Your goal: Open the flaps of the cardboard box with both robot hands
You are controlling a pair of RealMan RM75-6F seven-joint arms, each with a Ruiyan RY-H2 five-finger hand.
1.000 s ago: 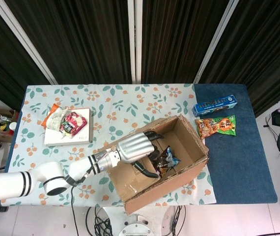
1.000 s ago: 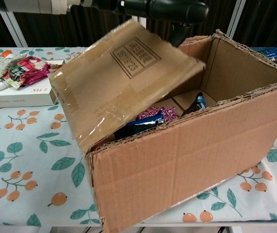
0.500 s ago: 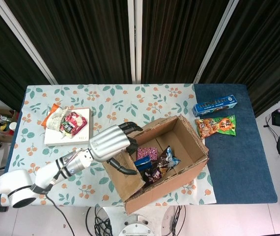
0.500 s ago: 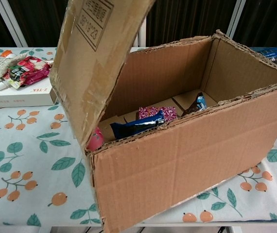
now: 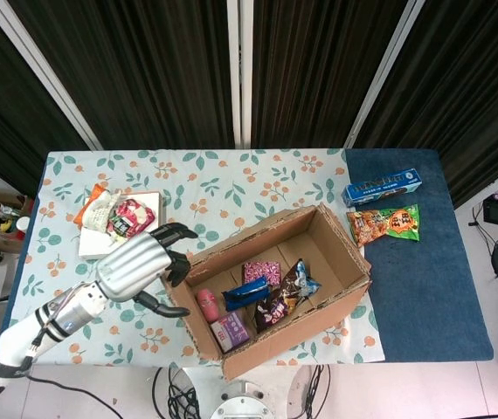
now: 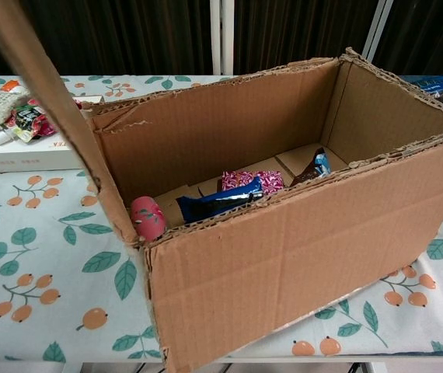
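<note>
The cardboard box (image 5: 336, 301) stands open-topped on the floral table, and it fills the chest view (image 6: 299, 241). Its left flap (image 6: 58, 109) stands raised and leans outward, seen edge-on. My left hand (image 5: 140, 266) hovers at the box's left end, its fingers curled over the flap's top edge. The flap itself is partly hidden under the hand in the head view. Inside lie a pink tube (image 5: 207, 305), a blue packet (image 5: 247, 292) and a magenta packet (image 5: 260, 271). My right hand is in neither view.
A white book (image 5: 100, 244) with snack packs on it lies left of the box. A blue carton (image 5: 382, 186) and an orange snack bag (image 5: 384, 223) sit on the blue mat (image 5: 432, 288) to the right. The box's front wall is near the table's front edge.
My left hand has swung the left flap up from over the box opening and outward to the left. The box's contents are now uncovered.
</note>
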